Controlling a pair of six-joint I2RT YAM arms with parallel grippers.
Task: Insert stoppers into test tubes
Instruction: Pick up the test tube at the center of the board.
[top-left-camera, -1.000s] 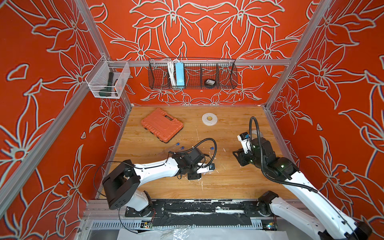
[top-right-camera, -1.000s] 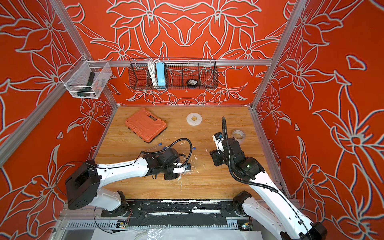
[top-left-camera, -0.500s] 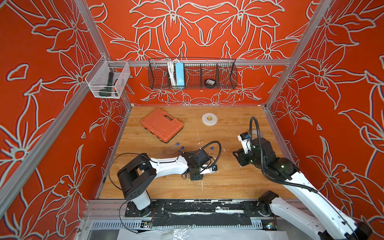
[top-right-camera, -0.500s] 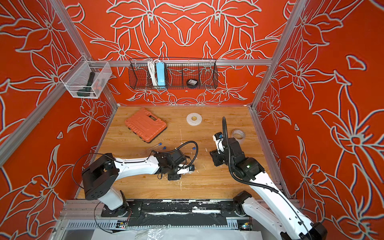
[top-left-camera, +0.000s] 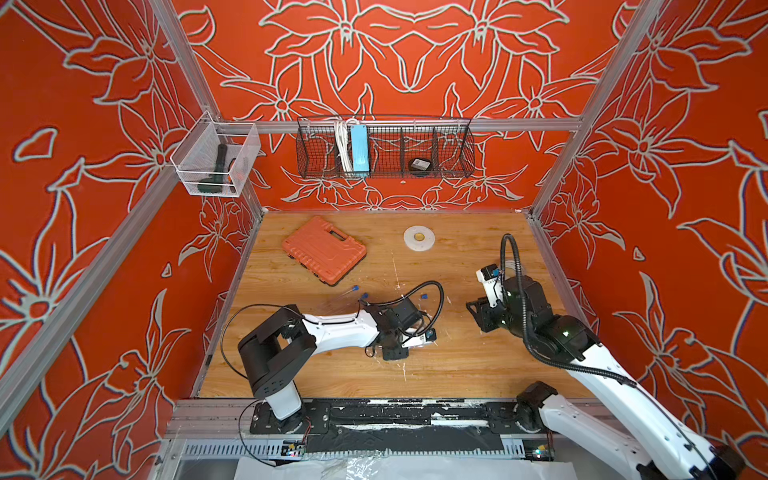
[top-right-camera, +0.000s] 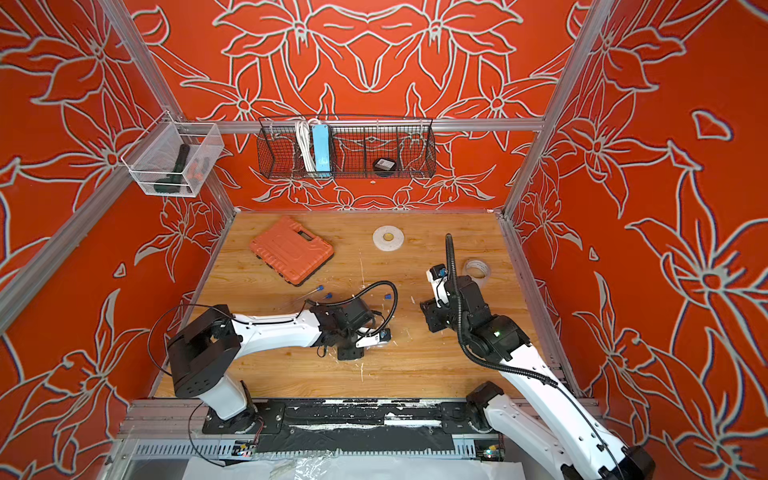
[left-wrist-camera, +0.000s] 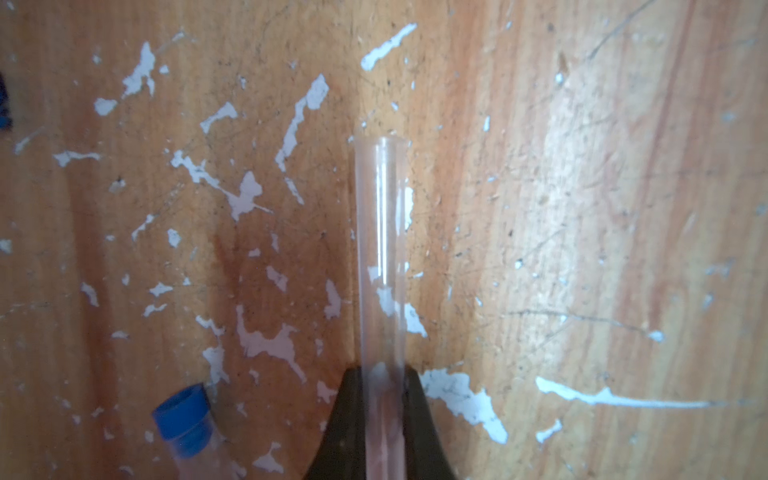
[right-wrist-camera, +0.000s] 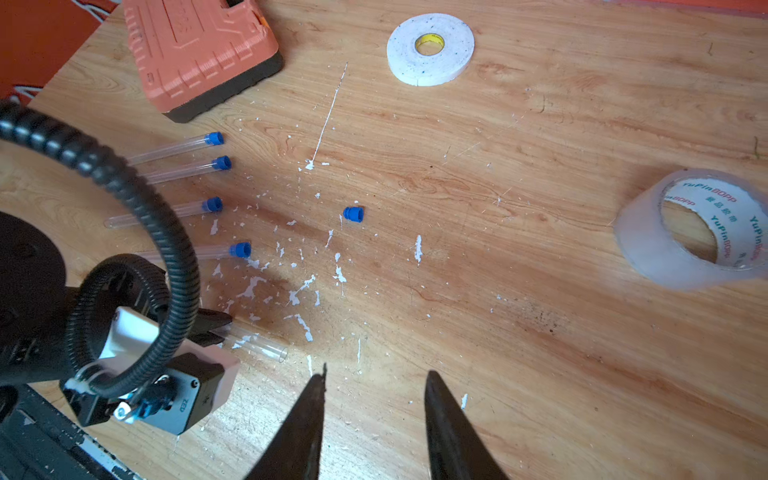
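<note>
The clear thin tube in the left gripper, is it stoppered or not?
Unstoppered: the clear thin tube ends in a bare open rim, no blue plug in it.

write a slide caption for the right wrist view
Left claw shut on the one open tube, four stoppered tubes beside it, a loose stopper nearby, right claw open.

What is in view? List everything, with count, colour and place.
test tubes: five, clear; four stoppered in a row near the orange case, one open tube in the left end effector.
stoppers: five, blue; four in tubes, one loose stopper on the table.
orange case: one, table's back left.
white tape roll: one, back centre.
clear tape roll: one, table's right side.
wire basket: one, black, back wall.
clear bin: one, left rear corner, dark tool inside.
table: one, wooden.
left end effector: black, shut on the open tube.
right end effector: black, open, empty.
</note>
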